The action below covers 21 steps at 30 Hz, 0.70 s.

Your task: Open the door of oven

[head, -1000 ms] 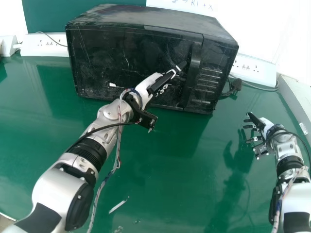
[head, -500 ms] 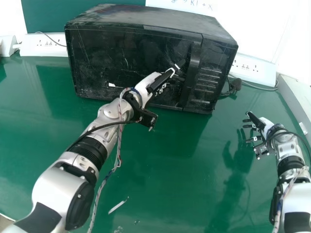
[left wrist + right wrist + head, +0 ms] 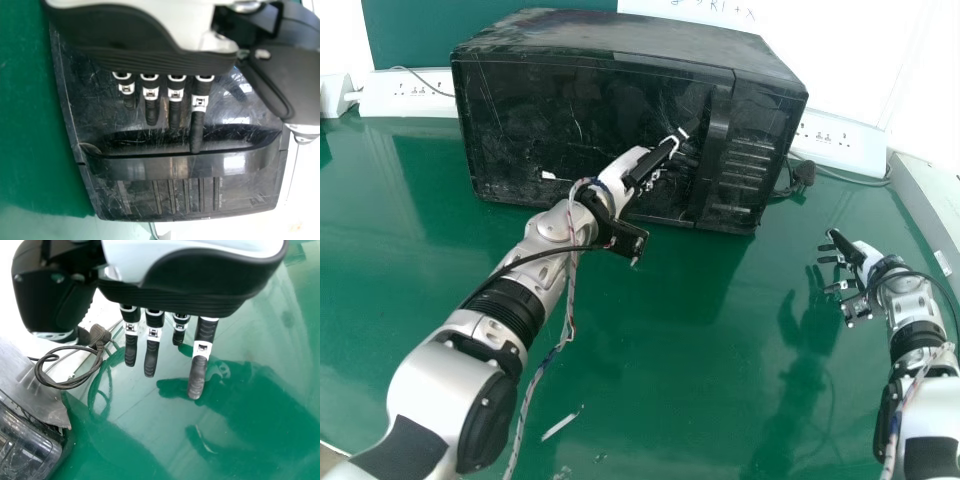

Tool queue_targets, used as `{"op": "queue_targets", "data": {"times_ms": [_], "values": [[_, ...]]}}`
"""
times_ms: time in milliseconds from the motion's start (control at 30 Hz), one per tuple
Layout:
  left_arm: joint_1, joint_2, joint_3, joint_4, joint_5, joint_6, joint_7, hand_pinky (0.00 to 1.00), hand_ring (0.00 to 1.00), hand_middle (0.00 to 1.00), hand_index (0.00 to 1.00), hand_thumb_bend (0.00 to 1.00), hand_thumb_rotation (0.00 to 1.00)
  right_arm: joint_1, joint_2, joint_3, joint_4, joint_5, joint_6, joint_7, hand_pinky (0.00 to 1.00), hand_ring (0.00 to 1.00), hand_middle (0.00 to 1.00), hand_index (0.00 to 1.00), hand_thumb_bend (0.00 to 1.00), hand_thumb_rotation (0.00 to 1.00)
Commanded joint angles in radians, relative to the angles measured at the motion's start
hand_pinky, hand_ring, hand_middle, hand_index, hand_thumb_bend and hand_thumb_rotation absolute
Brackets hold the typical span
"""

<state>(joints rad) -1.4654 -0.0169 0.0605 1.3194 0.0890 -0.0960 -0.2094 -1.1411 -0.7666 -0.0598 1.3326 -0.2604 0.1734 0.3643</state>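
1. The glossy green worktop [image 3: 690, 400] stretched across the lower centre.
2. At right, the silver-and-black right hand [image 3: 866, 258] hung above it, fingers loosely spread.
3. Near centre, the matching left hand [image 3: 628, 168] had straight, slightly spread fingers beside the upright black handle [image 3: 716, 150].
4. The scuffed black oven [image 3: 610, 35] stood upper centre, door closed.

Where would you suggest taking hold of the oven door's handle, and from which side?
I'd hook the fingers behind the middle of the handle, coming from the robot's left, across the door. It is a long upright bar with a dark recess along that side, which looks roomy enough for fingertips, and the left hand is on that side.
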Motion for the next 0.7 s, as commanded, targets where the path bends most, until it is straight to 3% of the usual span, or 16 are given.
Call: {"op": "queue_targets", "data": {"times_ms": [0,100,300,467,667], "values": [[-0.035,-0.044,-0.002,0.004,0.001,0.001,-0.006,0.78,0.91,0.91,0.92,1.00,0.86,0.039,0.043,0.014,0.022,0.000,0.010,0.040,0.65,0.73,0.78,0.83,0.50,0.53],[-0.033,-0.045,-0.005,0.005,0.007,0.002,0.006,0.78,0.91,0.91,0.93,1.00,0.87,0.039,0.041,0.021,0.023,-0.002,0.005,0.050,0.65,0.73,0.79,0.84,0.49,0.55],[-0.029,-0.041,0.004,0.007,0.003,0.007,0.016,0.79,0.89,0.91,0.95,1.00,0.86,0.041,0.045,0.003,0.025,0.016,0.016,0.024,0.64,0.72,0.77,0.81,0.50,0.46],[-0.026,-0.033,0.006,0.009,0.006,0.007,0.020,0.81,0.89,0.93,0.94,1.00,0.87,0.044,0.042,0.004,0.023,0.015,0.006,0.038,0.67,0.74,0.78,0.83,0.55,0.48],[-0.026,-0.025,0.000,0.013,0.016,0.016,0.038,0.80,0.91,0.97,0.96,1.00,0.89,0.043,0.045,0.002,0.022,0.018,0.005,0.032,0.66,0.73,0.78,0.82,0.52,0.48]]}}
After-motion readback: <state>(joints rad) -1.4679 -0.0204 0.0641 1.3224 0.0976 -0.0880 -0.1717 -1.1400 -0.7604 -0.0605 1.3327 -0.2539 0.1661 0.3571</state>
